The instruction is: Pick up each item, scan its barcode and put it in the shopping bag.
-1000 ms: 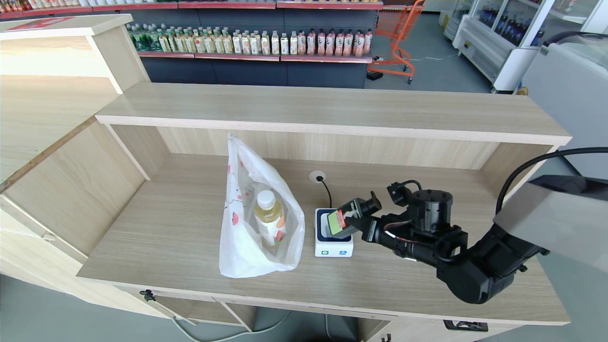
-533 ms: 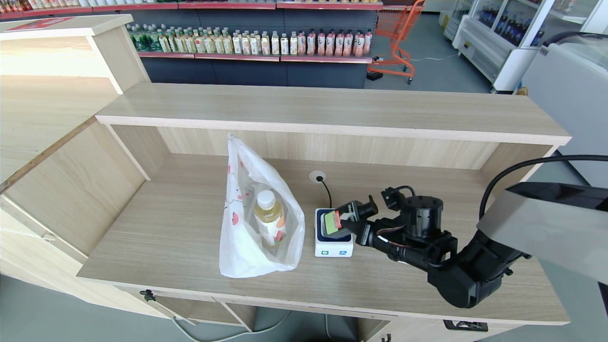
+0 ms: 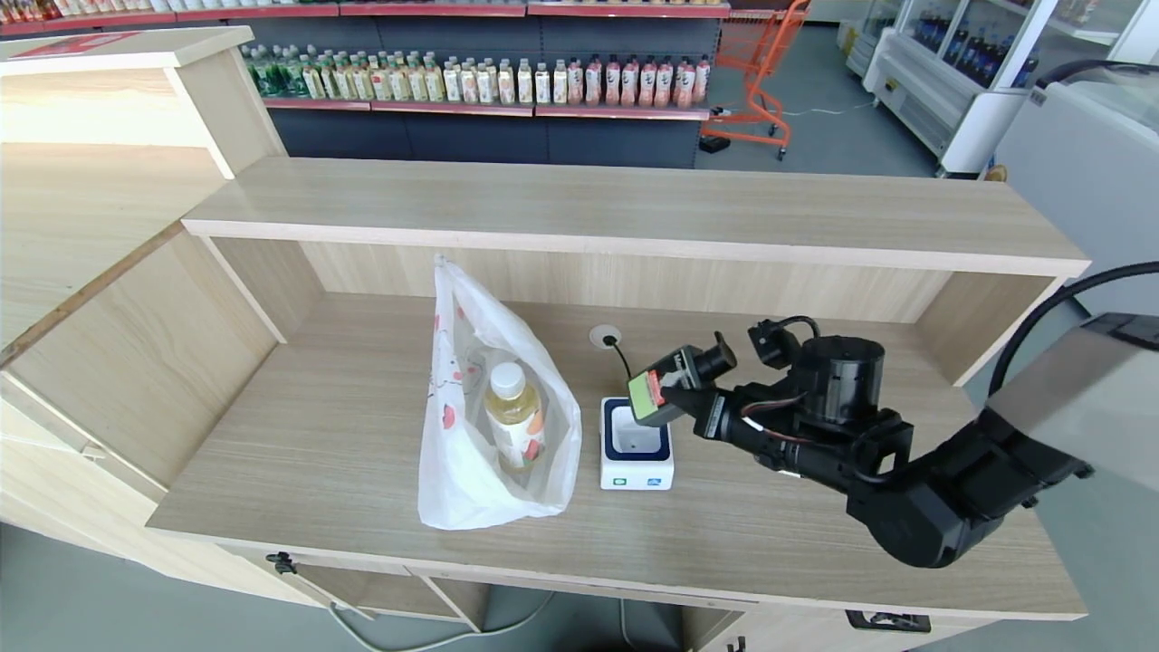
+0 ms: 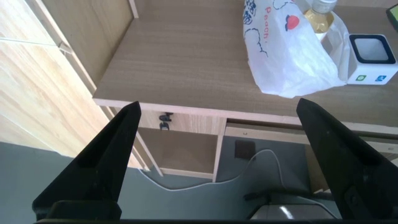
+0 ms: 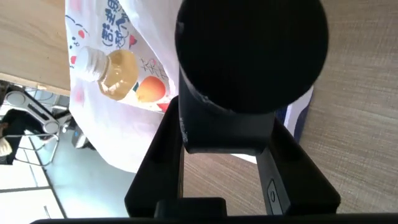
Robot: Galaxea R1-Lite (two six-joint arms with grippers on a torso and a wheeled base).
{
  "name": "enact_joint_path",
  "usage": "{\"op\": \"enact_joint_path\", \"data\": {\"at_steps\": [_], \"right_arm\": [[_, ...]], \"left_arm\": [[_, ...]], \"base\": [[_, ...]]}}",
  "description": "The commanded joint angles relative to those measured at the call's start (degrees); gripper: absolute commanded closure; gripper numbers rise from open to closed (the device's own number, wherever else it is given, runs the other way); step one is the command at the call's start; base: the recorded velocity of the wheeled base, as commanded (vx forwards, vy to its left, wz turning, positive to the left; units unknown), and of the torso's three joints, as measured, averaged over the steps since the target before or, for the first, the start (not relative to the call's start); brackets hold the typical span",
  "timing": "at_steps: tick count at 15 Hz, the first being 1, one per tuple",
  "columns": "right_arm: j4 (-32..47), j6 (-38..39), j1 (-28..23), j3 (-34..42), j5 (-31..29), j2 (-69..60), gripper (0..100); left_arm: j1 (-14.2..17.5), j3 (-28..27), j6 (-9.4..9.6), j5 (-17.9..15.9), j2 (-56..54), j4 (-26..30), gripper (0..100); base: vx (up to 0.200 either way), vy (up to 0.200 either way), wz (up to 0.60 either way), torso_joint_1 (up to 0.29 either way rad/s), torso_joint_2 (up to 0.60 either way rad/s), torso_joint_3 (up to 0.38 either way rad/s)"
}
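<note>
Dark bottle: a dark bottle (image 3: pixel 675 373) with a red and green label, tilted in the air over the scanner's far right corner and not touching it; in the right wrist view the bottle (image 5: pixel 252 56) shows as a dark round body.
Right gripper: the right gripper (image 3: pixel 668 395) is closed on the dark bottle, its arm coming in from the scanner's right.
Scanner: a white box (image 3: pixel 636 459) with a blue-rimmed window facing up, standing on the counter (image 3: pixel 344 435); a strip of wood lies between it and the front edge.
Bag: a white plastic bag (image 3: pixel 462 462) just left of the scanner, a narrow gap between them, mouth open upward.
Bottle: a bottle (image 3: pixel 513 426) with a white cap stands upright inside the bag.
Cable: a black cable (image 3: pixel 623 367) runs from behind the scanner to a round hole in the counter top.
Counter edges: a back wall with a ledge over it stands behind the scanner; a broad stretch of wood runs left from the bag to the side wall.
Left gripper: the left gripper (image 4: pixel 217 155) has its fingers spread wide and holds nothing; it hangs out past the counter's front edge, well left of the scanner (image 4: pixel 373 50).
</note>
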Motion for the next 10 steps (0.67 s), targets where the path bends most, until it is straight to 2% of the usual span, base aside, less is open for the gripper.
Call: {"op": "enact_joint_path", "data": {"at_steps": [1, 3, 6, 10], "right_arm": [[1.98, -6.37, 0.38, 6.14, 0.12, -12.03, 100], [-0.22, -12.70, 1.70, 13.43, 0.38, -17.65, 100], [-0.74, -12.96, 3.02, 19.50, 0.82, -23.98, 100], [-0.66, -12.96, 2.93, 21.78, 1.26, -26.09, 100]], "left_arm": [[-0.01, 0.00, -0.07, 0.01, -0.02, 0.00, 0], [-0.01, 0.00, -0.25, 0.01, -0.02, 0.00, 0], [-0.01, 0.00, -0.33, 0.01, -0.02, 0.00, 0], [-0.01, 0.00, -0.42, 0.01, -0.02, 0.00, 0]], "base": [[0.000, 0.000, 0.00, 0.000, 0.00, 0.000], [0.000, 0.000, 0.00, 0.000, 0.00, 0.000], [0.000, 0.200, 0.00, -0.002, 0.00, 0.006], [0.000, 0.200, 0.00, 0.008, 0.00, 0.002]]}}
